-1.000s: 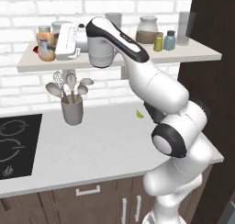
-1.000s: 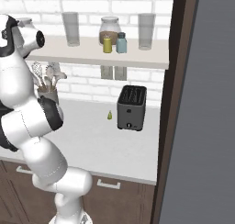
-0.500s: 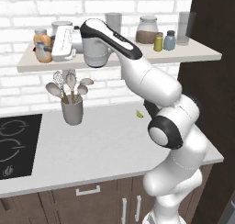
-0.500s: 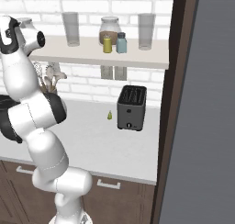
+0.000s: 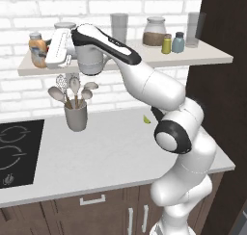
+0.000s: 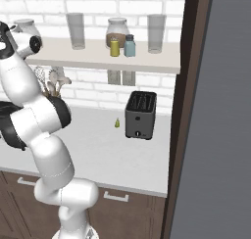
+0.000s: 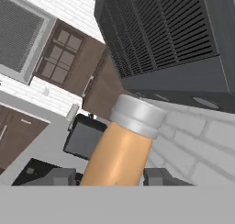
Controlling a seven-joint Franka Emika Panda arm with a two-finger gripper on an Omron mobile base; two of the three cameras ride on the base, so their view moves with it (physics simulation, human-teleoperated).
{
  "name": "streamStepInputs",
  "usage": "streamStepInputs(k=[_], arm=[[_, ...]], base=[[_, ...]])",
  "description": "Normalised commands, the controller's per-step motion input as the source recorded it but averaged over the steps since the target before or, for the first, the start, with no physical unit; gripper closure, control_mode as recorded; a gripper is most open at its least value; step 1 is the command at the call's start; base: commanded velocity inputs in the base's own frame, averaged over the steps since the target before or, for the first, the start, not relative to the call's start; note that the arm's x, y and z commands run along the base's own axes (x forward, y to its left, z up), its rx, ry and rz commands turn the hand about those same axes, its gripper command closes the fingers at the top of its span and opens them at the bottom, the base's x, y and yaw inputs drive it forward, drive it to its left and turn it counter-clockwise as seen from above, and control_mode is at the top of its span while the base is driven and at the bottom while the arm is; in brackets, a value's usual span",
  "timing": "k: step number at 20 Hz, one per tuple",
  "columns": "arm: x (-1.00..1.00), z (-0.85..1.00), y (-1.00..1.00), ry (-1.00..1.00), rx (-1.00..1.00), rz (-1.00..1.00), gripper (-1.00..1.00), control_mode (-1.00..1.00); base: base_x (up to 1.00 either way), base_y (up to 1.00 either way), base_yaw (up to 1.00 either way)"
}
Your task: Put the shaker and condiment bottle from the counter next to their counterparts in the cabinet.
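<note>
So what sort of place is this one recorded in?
A rendered home kitchen, by the look of it: a black cooktop set into a pale counter, a toaster by the wall, and a crock of utensils under an open shelf of jars.

No readable text, label, brand, number or sign on any bottle, jar, shelf or appliance.

— What was seen on the pale worktop?
— A grey utensil holder (image 5: pixel 76 117) filled with spoons and a whisk was stood near a black cooktop (image 5: pixel 17 151). A black toaster (image 6: pixel 140 114) was set further along, with a small green item (image 6: pixel 117 123) just beside it.
— And higher up?
— Two clear tumblers (image 6: pixel 76 31) and a brown-filled glass jar (image 6: pixel 117 33) were lined against white brick.
</note>
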Motion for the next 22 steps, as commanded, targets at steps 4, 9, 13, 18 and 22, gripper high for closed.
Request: streamStepInputs(k=[4, 9, 13, 18, 22], arm=[[0.00, -0.13, 0.24, 0.00, 0.00, -0.17, 1.00, -1.00], [0.01, -0.06, 0.27, 0.00, 0.00, -0.16, 1.00, -1.00], [0.00, -0.03, 0.22, 0.00, 0.00, -0.16, 1.00, -1.00], [0.04, -0.01, 0.02, 0.10, 0.00, -0.12, 1.00, -1.00], [0.08, 0.00, 0.00, 0.13, 0.00, -0.12, 1.00, -1.00]], base=[[0.00, 0.00, 0.00], [0.00, 0.00, 0.00], [0.00, 0.00, 0.00], [0.00, 0.00, 0.00], [0.00, 0.00, 0.00]])
